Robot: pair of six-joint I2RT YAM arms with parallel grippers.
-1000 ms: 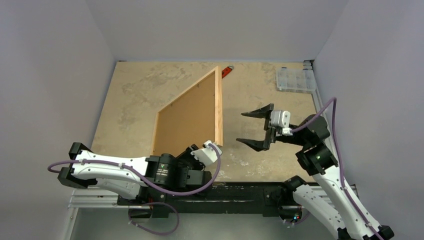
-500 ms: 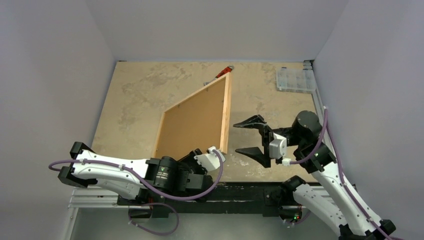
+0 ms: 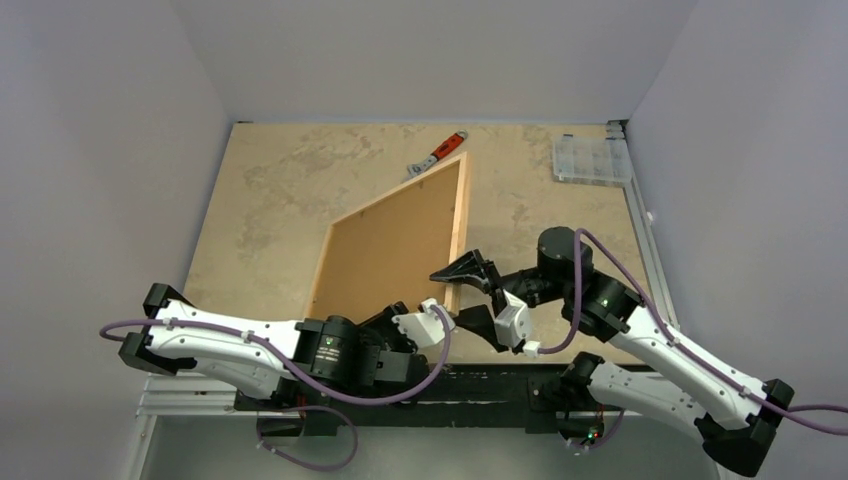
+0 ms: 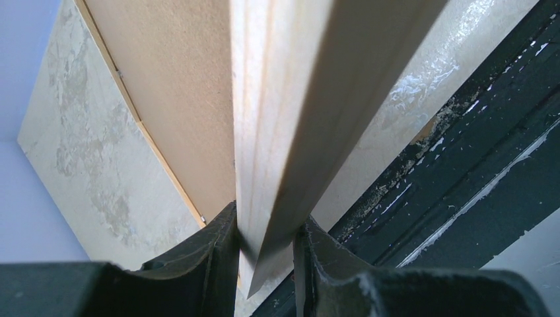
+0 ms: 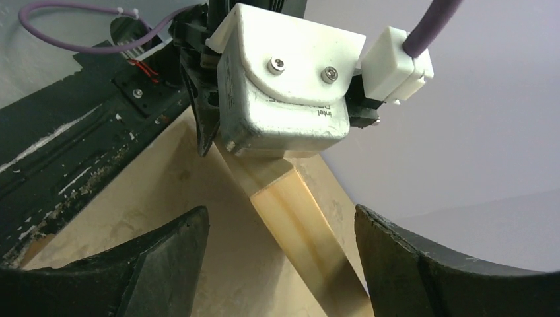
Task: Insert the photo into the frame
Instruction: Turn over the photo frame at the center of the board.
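The frame (image 3: 460,215), thin light wood, stands tilted on the table with the brown backing board (image 3: 390,245) facing the camera. My left gripper (image 3: 440,312) is shut on the frame's near right corner; in the left wrist view the wood strip (image 4: 284,119) sits pinched between the fingers (image 4: 266,257). My right gripper (image 3: 470,298) is open, just right of that corner, with its jaws on either side of the frame's edge (image 5: 304,224) without touching it (image 5: 280,264). The photo is not visible in any view.
A red-handled tool (image 3: 437,155) lies behind the frame's far corner. A clear plastic compartment box (image 3: 590,158) sits at the far right. The black base rail (image 3: 480,385) runs along the near edge. Grey walls enclose the table.
My right gripper has swung left and nearer, from the table's right side to the frame's near right corner. The frame has leaned rightward, uncovering more of the red tool.
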